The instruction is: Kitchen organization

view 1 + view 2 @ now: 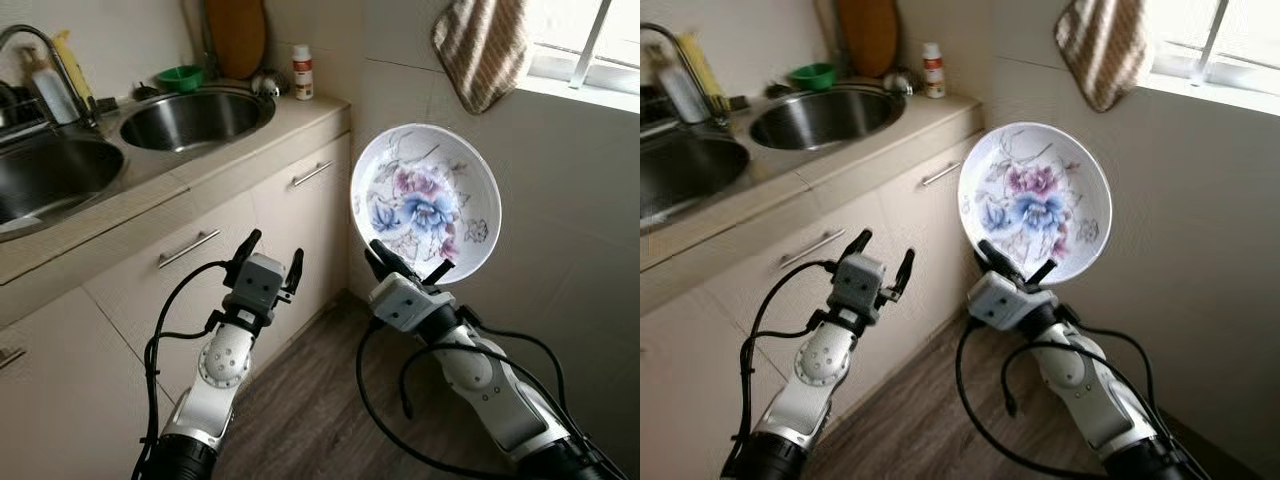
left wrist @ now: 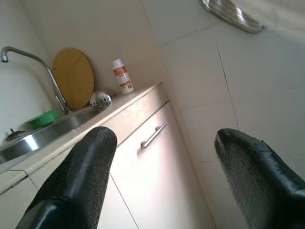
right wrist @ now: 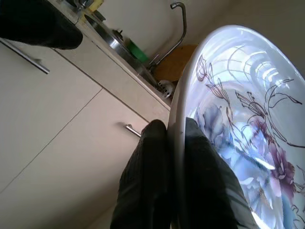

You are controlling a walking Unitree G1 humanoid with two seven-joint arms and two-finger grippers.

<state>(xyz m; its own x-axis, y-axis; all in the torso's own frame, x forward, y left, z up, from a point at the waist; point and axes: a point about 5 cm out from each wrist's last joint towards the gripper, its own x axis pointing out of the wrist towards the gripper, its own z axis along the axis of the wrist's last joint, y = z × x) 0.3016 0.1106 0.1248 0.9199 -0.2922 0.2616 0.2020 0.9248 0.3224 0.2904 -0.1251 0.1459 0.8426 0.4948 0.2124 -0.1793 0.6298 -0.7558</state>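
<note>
A: What sits furthest left?
B: A double steel sink [image 1: 190, 120] sunk into the beige worktop [image 1: 300, 115], with a curved tap [image 1: 45, 55] over the divide. A green bowl [image 1: 180, 77] lies behind the right basin, and a round wooden board [image 1: 237, 35] leans against the wall there. A small white bottle with a red label [image 1: 302, 72] stands at the worktop's far corner.

A: And below that?
B: Pale cabinet doors with bar handles [image 1: 188, 247]. The left pincer [image 1: 268, 262] hangs in front of them above the wood-look floor [image 1: 310, 400], its two black fingers spread wide with nothing between them; the left wrist view looks between those fingers toward the corner cabinet.

A: Where is the plate?
B: The floral plate [image 1: 425, 200], white with blue and purple flowers, is held up on edge in the air in front of the tiled wall [image 1: 560, 230], its painted face toward the camera. The right pincer [image 1: 407, 270] has it by the lower rim: the right wrist view shows one finger [image 3: 145, 186] on the back and the other on the painted face, pinched tight on the rim.

A: Anything further right?
B: A brown-and-white striped towel [image 1: 482, 45] hangs on the wall above the plate, beside a window [image 1: 590, 45].
</note>
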